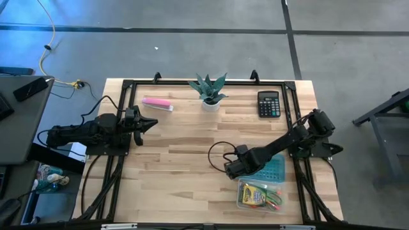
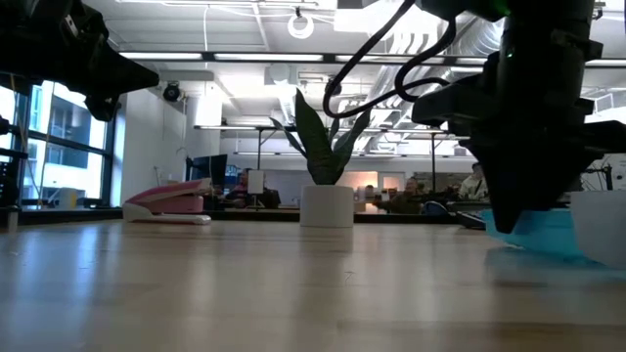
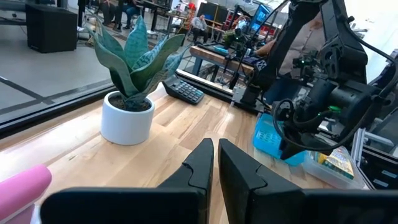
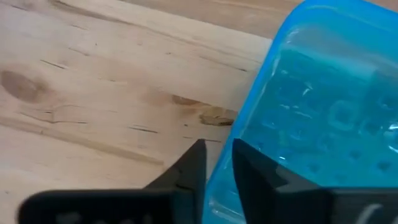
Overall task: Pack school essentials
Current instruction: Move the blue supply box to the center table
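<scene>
translucent blue lid (image 4: 323,106), pink stapler (image 1: 157,103), black calculator (image 1: 269,104)

Open-plan robotics lab in an office-style hall

A wooden table (image 1: 192,166) in a black frame stands on a bare grey concrete floor (image 1: 192,38) crossed by dark lines, with a yellow cable (image 1: 45,45) trailing over it. Beyond it run rows of desks with monitors (image 3: 208,11) and seated people (image 3: 200,23) (faces too far off to matter), exposed ceiling ducts (image 2: 469,39), strip lights and tall windows (image 2: 59,147).
</scene>
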Controlling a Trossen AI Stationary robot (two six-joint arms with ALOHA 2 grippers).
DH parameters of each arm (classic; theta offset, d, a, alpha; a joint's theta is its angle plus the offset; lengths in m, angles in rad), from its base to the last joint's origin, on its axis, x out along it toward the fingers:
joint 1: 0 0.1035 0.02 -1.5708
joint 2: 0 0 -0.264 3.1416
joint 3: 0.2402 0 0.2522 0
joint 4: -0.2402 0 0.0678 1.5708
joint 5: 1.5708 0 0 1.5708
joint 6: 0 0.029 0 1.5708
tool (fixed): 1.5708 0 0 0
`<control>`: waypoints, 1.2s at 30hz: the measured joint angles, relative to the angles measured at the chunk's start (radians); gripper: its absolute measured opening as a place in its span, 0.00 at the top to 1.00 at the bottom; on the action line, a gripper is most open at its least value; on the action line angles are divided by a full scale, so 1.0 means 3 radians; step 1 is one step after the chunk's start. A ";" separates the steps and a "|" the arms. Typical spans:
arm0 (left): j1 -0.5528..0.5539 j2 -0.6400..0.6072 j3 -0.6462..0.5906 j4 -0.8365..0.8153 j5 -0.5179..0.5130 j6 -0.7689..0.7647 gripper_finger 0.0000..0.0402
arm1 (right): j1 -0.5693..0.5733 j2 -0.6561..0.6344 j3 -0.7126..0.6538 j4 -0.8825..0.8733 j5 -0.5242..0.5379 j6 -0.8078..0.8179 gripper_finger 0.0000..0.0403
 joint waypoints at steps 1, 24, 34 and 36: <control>0.0000 0.0000 0.0000 0.0000 0.0000 0.0000 0.96 | 0.0000 0.0000 0.0000 0.0012 -0.0003 0.0001 0.84; 0.0000 0.0000 0.0000 0.0001 0.0001 -0.0004 0.96 | -0.0386 0.0000 0.0000 0.0796 0.0078 0.0122 0.99; 0.0001 0.0000 0.0000 0.0004 0.0001 -0.0003 0.96 | -0.0574 0.0014 0.0000 0.1233 0.0302 0.0226 0.99; 0.0001 0.0000 0.0000 0.0020 0.0001 -0.0003 0.96 | -0.0600 0.0062 0.0000 0.1391 0.0323 0.0225 0.99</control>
